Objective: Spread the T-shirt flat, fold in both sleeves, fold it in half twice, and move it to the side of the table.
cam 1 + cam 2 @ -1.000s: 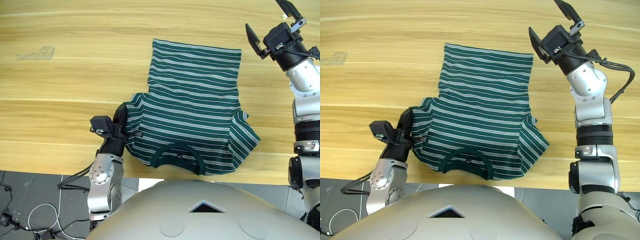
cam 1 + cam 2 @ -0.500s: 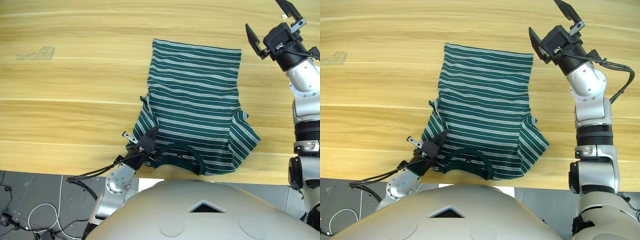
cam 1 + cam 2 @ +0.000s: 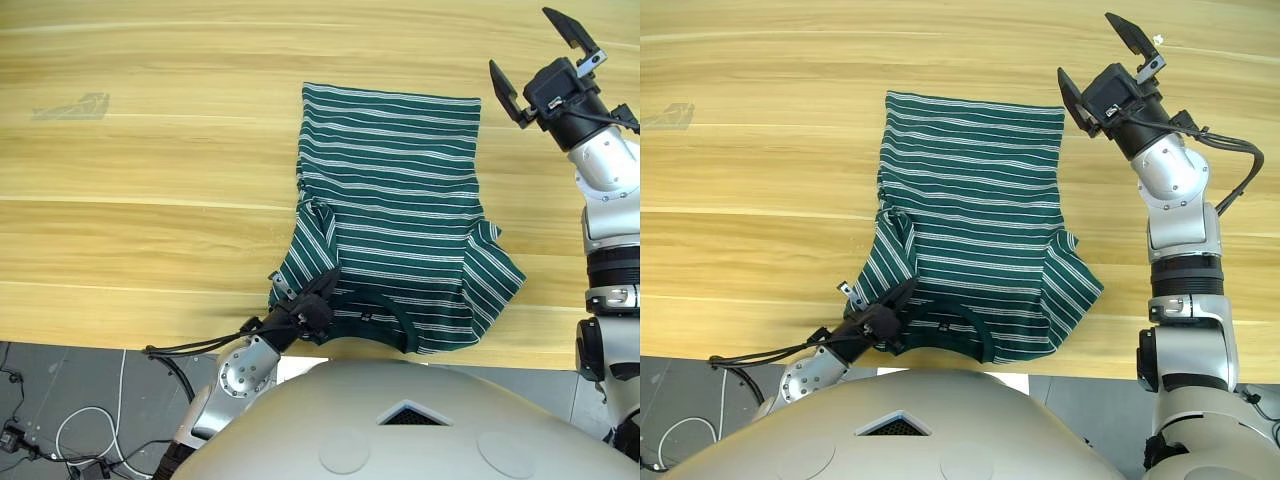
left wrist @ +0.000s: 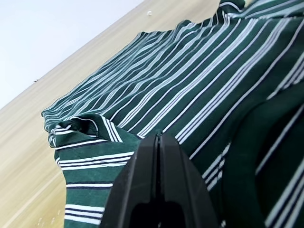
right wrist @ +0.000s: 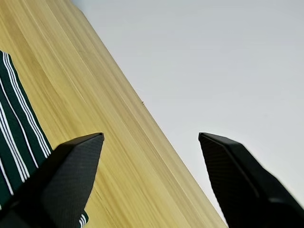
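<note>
Lying closed, left gripper (image 4: 157,138) hides part of the T-shirt (image 3: 395,190).

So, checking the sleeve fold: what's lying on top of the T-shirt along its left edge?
The left sleeve, folded inward over the body of the T-shirt, bunched at its far end. The left gripper, fingers shut, sits at the near end. The cloth beneath is covered.

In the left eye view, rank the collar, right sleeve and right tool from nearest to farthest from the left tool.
1. Collar, right beside the left tool.
2. Right sleeve, on the near right.
3. Right tool, far right corner.
</note>
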### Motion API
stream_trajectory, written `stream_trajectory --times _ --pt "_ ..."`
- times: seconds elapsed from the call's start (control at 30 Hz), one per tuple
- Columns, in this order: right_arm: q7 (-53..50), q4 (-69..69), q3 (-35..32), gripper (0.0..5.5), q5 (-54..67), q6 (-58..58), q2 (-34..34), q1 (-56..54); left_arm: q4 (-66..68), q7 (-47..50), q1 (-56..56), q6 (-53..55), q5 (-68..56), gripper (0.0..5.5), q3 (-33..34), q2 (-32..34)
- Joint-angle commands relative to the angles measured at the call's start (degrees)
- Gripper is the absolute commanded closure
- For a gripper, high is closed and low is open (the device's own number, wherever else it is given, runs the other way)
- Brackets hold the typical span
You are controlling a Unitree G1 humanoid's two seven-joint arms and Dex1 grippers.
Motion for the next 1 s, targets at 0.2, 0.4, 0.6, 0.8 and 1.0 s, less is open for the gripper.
stream_trajectory --times 0.2,0.4,0.6,0.8,1.0 --pt "0.25 -0.15 0.09 1.80 0.05 0.31 0.28 0.71 0.64 -0.51 0.19 0.80 1.65 4.56 -0.22 0.78" --pt "0.98 -0.64 -0.66 1.80 1.52 0.92 0.06 2.40 0.97 -1.66 0.36 -1.12 -0.83 4.56 -0.65 0.88" --pt "1.07 -1.29 -1.05 1.80 2.16 1.48 -0.14 3.49 0.75 -6.92 0.63 -2.67 -6.51 4.28 -1.71 3.60" --pt "1.37 -1.31 -1.61 1.80 2.73 1.77 -0.23 4.17 -0.80 -7.52 0.38 -3.60 -8.75 4.28 0.48 4.79" --pt "20.41 -13.96 -8.48 1.80 33.62 11.22 1.03 19.27 -12.79 -5.20 -0.51 -1.08 -24.37 4.28 11.71 2.75"
